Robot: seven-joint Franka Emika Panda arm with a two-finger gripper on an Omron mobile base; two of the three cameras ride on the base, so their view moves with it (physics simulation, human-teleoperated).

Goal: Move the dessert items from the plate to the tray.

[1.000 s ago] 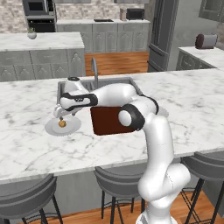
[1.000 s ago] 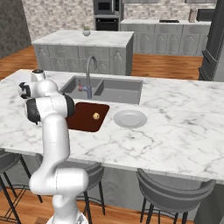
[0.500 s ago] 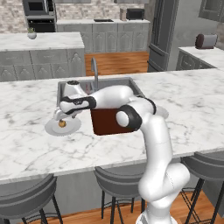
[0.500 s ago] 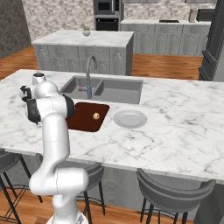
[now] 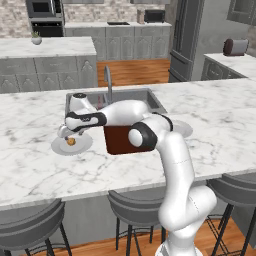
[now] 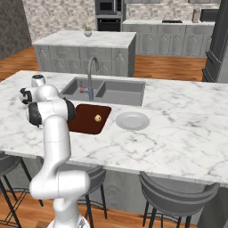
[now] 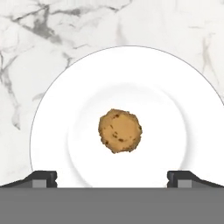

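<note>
The gripper hangs over the plate with its two finger tips set wide apart and nothing between them. Straight ahead along the line of the hand, almost centred in the gap between the tips, lies a cookie, sitting a touch right of the midline in the hand view. It is near enough round, so it has no long axis to speak of and the jaws need no particular turn to take it. From the left base view the gripper stands just above the same plate with the cookie directly under it, on the marble counter left of the tray. The coming move looks like a plain drop down onto the cookie, with perhaps a slight sideways trim first. In the right base view a second cookie already rests on the tray, and another plate lies just right of the tray, with the sink behind. So I judge the task half done, this cookie being the one left to carry.
</note>
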